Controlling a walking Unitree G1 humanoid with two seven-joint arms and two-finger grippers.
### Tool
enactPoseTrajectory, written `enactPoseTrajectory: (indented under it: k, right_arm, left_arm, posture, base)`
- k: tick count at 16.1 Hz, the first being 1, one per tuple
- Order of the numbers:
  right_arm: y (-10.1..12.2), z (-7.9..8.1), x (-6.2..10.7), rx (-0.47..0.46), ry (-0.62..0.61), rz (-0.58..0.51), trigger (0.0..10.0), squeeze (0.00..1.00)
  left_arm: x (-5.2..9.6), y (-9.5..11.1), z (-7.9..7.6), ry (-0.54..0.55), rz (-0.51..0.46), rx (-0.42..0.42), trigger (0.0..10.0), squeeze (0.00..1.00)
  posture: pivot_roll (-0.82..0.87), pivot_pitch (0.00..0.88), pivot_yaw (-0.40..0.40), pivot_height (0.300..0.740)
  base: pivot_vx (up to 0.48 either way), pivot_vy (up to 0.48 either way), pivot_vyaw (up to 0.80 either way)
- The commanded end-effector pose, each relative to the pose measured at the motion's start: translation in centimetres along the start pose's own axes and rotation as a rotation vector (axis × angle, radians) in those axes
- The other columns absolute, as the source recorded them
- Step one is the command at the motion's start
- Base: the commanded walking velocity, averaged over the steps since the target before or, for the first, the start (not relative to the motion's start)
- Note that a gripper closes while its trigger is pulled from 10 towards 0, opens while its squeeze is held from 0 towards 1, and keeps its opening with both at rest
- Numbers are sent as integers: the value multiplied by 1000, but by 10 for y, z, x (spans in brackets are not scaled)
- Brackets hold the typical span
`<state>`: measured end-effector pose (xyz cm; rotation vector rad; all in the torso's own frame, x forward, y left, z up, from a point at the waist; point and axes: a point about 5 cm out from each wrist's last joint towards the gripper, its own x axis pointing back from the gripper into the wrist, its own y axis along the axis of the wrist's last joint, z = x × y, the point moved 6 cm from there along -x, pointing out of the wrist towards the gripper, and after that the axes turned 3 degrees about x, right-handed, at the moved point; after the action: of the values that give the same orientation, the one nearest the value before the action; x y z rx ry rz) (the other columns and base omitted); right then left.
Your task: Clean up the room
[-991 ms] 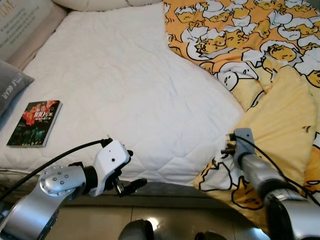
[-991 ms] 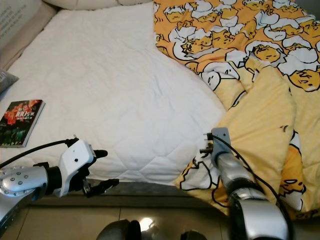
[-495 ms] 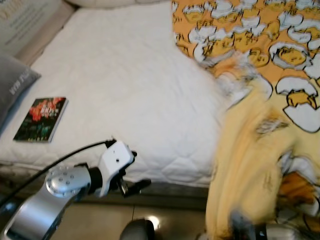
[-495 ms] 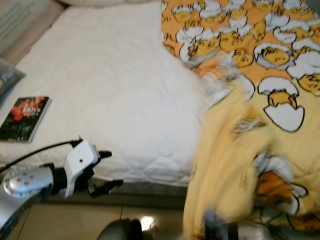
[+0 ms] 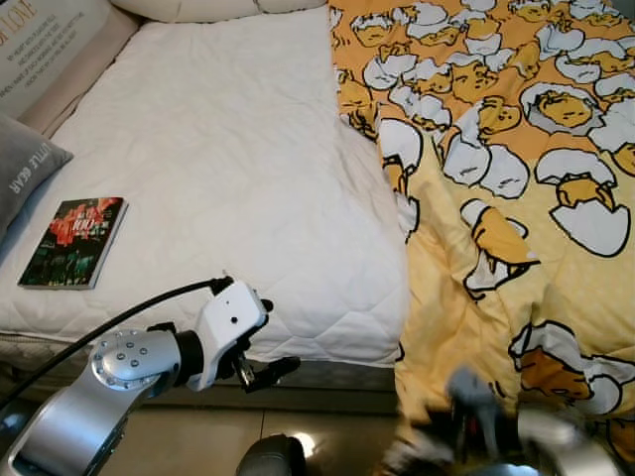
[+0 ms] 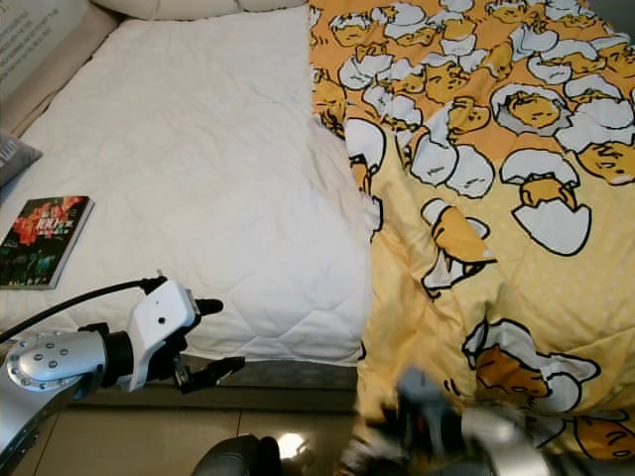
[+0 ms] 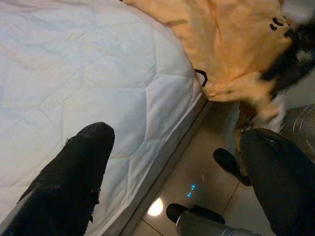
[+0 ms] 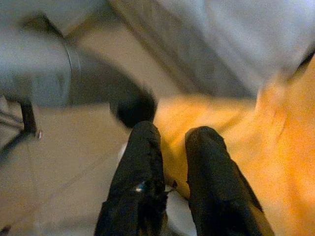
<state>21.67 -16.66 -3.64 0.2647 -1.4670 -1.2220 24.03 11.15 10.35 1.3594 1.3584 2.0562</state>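
A second ago the yellow egg-print duvet (image 5: pixel 516 198) lay bunched with its plain underside folded over the bed's right side; now it lies spread print-up, its lower edge draped over the foot of the white mattress (image 5: pixel 228 169), and the right arm has moved level from the fold to the bed's foot. The right gripper (image 8: pixel 172 196), blurred in the head views, has its fingers nearly together over a fold of the yellow cloth, seemingly pinching the hem. The left gripper (image 5: pixel 256 347) hovers spread and empty at the mattress edge. My worry: the duvet covers only the right half and hangs heavy toward the floor, so a pull downward could drag it off the bed or slip the hem loose. Counted: one duvet, one mattress, one grey cushion (image 5: pixel 25 174), one book (image 5: pixel 74 243) near the left edge, two grippers.
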Motion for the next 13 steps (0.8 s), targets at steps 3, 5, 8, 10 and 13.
enactPoseTrajectory:
  k: [3,5,8,10,13]
  right_arm:
    - [54,0,1,-21,67,-185,10000,1000]
    - [87,-17,-6,28,-46,-265,10000,1000]
    - [104,-58,-25,74,-365,-236,10000,1000]
    - [104,-66,-38,95,-462,-191,10000,1000]
    - [94,-98,-51,37,-815,-76,10000,608]
  left_arm:
    - [1,-4,1,1,17,-6,10000,31]
    - [1,-3,2,5,16,-8,10000,31]
    - [-1,-2,3,8,13,-10,10000,31]
    - [-2,-1,3,9,10,-11,10000,31]
    - [-1,0,3,8,8,-14,10000,31]
  posture:
    - [185,85,91,740]
    - [185,81,90,740]
    - [186,77,92,740]
    - [191,75,93,740]
    - [198,79,98,740]
  base:
    - [0,0,0]
    - [0,0,0]
    - [0,0,0]
    - [0,0,0]
    - [0,0,0]
